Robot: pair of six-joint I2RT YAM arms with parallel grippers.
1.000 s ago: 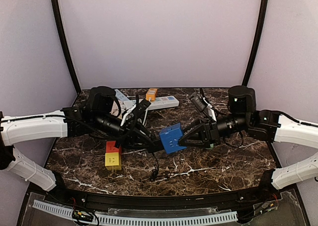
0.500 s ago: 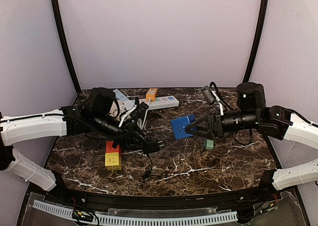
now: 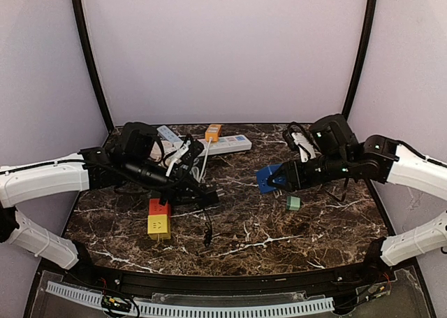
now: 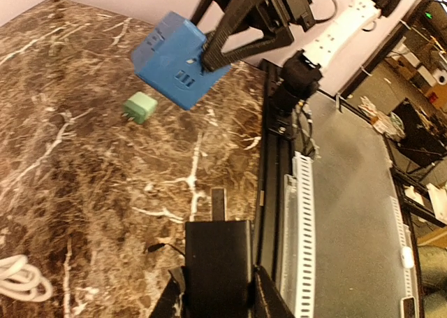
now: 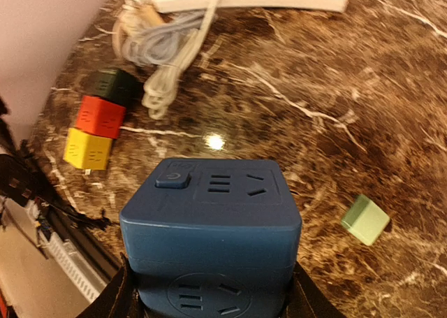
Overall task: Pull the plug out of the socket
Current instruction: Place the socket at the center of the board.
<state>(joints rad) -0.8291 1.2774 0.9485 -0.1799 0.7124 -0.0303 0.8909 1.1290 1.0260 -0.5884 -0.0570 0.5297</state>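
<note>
**Plug and socket now parted**
A second ago they were joined at mid-bench [image 3: 314,234]. Now the left tool [image 3: 198,191] is clamped on the black plug [image 4: 218,258], left of centre. The right tool [image 3: 279,179] is closed around the blue socket cube [image 5: 213,220] and has drawn it rightward, well apart. The pull looks done.

Surface [image 3: 293,227]: dark brown marble pattern, white veins, glossy. One bright light spot [image 5: 215,142] reflects off it in the right wrist view. Walls [image 3: 223,52]: plain pale lilac panels at the back and both sides. Two black poles [image 3: 89,66] curve up from the back corners. Near edge: black rail [image 3: 230,283], then a white slotted strip [image 3: 209,308]. Left wrist view shows a grey panel [image 4: 342,213] past the edge, with a blurry, cluttered room beyond.
</note>
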